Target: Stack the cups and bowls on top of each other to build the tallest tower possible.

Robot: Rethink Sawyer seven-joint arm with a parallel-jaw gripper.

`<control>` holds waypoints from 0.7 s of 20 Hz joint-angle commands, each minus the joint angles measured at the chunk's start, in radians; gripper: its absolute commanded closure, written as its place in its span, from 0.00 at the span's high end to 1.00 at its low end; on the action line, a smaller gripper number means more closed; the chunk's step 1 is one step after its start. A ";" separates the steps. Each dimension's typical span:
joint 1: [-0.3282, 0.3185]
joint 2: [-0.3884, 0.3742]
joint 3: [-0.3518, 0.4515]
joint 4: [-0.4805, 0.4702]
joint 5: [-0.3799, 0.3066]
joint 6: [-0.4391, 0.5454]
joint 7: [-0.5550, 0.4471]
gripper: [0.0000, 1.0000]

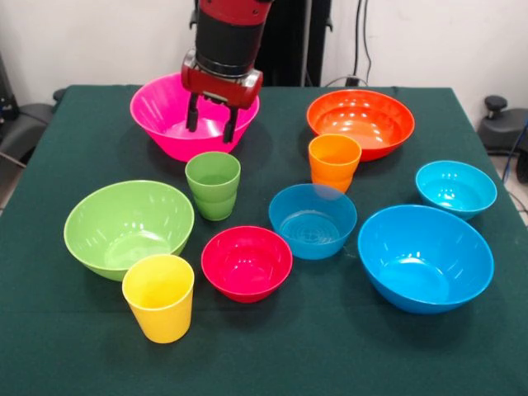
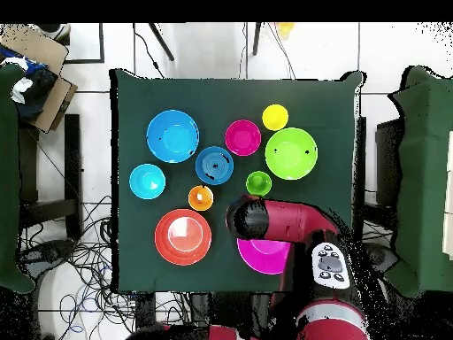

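With my gripper (image 1: 211, 124) spread empty above the pink bowl, I'd descend toward six o'clock, straddling its rim.

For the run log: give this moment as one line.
end effector: open, empty, over pink bowl | green cup: upright, just in front | stack: none, all pieces apart

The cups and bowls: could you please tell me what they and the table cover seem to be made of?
Yellow cup and red bowl: likely glossy moulded plastic, as they show bright highlights and uniform colour. The others look alike. Table cover: probably matte green cloth, with no shine and soft folds at the edges.
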State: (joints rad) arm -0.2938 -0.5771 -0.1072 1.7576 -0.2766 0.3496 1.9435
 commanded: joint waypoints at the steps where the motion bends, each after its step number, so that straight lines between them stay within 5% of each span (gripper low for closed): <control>1: 0.030 0.053 0.026 -0.078 0.038 -0.063 0.157 1.00; 14: 0.131 -0.037 -0.053 -0.084 0.079 0.075 0.160 1.00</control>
State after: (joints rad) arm -0.2126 -0.5769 -0.1848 1.7426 -0.2476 0.3469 1.9438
